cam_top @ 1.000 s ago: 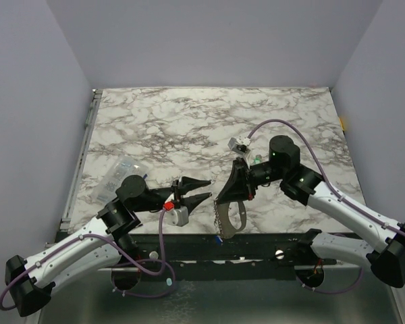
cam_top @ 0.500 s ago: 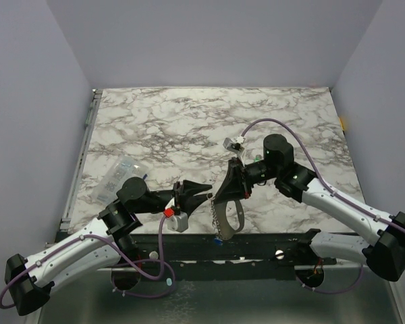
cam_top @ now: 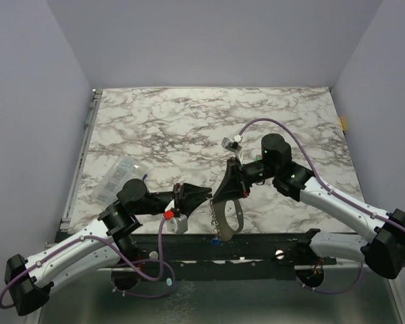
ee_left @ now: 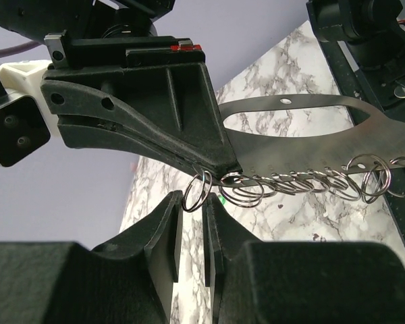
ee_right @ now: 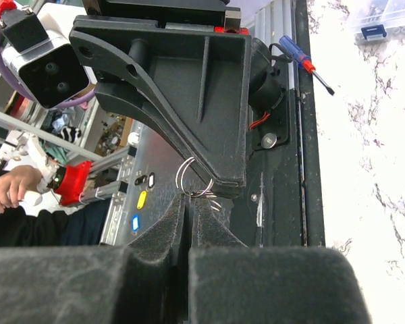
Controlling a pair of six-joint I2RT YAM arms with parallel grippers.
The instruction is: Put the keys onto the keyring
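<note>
The keyring [cam_top: 233, 217], a flat silvery-grey oval loop, hangs over the table's near edge with its chain of rings [cam_top: 215, 217] beside it. My right gripper [cam_top: 224, 194] is shut on the loop's top; the left wrist view shows its fingers [ee_left: 155, 121] clamped on the plate [ee_left: 310, 128]. A small blue key [cam_top: 217, 239] shows at the chain's lower end. My left gripper [ee_left: 192, 209] stands narrowly open, with the end ring [ee_left: 198, 191] between its fingertips. A mint green speck [ee_left: 221, 200], maybe the other key, lies behind that ring. In the right wrist view the left fingers [ee_right: 189, 101] loom above my shut right gripper [ee_right: 188, 204].
A clear plastic box [cam_top: 121, 172] lies at the table's left. A screwdriver [ee_right: 307, 64] and a clear box [ee_right: 385, 20] appear in the right wrist view. The black frame [cam_top: 256, 246] runs along the near edge, under the hanging loop.
My left gripper has stayed beside the keyring and its jaws have narrowed. The right arm has shifted a little left with the keyring.
</note>
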